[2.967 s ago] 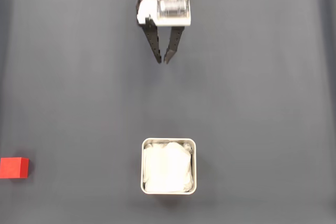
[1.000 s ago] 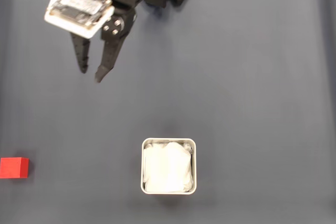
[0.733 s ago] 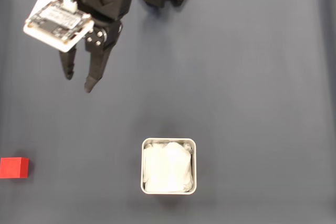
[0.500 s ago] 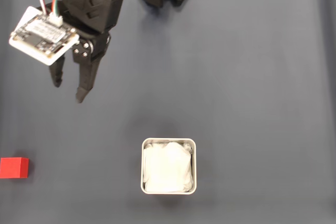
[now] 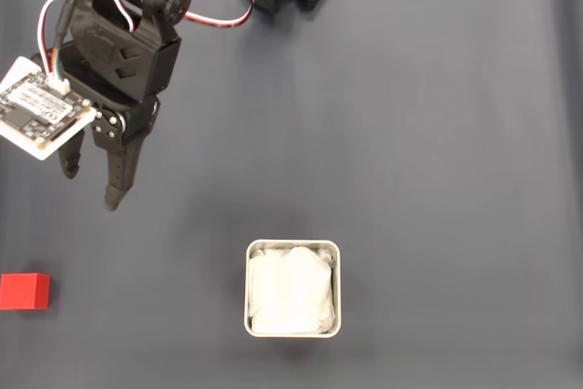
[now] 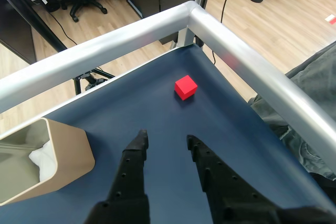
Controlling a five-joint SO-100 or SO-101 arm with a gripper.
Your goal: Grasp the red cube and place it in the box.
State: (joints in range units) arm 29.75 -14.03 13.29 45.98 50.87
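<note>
Red cube (image 5: 25, 291) sits well apart from gripper (image 5: 90, 190), fingers slightly parted w/ nothing held; widen, centre over cube, descend square, box (image 5: 292, 246) later.

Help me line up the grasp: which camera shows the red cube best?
The wrist view: the red cube sits whole ahead of the open gripper, three faces visible. The fixed view shows the red cube only top-down at the left edge.
</note>
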